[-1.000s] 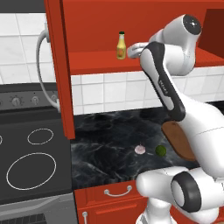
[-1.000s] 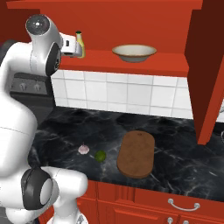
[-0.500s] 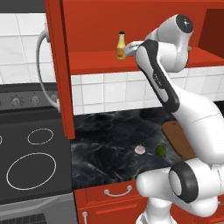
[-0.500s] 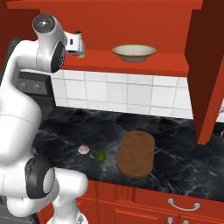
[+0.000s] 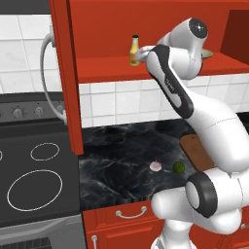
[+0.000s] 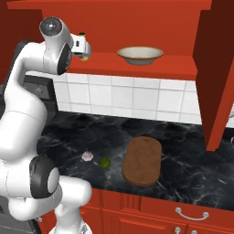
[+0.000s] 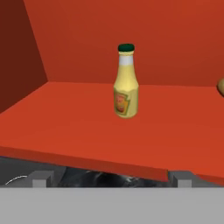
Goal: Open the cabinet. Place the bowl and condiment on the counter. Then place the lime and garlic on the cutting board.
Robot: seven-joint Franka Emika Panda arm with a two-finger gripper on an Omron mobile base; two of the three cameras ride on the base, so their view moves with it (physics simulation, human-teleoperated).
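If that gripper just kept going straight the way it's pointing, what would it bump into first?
Most likely the condiment, standing upright on the cabinet shelf right ahead of the gripper. The jaws are open and level with the shelf's front edge, so they might graze that first; depth is hard to judge.

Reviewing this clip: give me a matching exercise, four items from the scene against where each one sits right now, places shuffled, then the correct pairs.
Things:
1. condiment
2. bowl
3. lime
4. cutting board

Places:
A. on the counter next to the garlic
B. flat on the counter, nothing on it
C. on the cabinet shelf, upright, ahead of the open fingers
D. on the cabinet shelf, right part

Pairs: 1-C, 2-D, 3-A, 4-B
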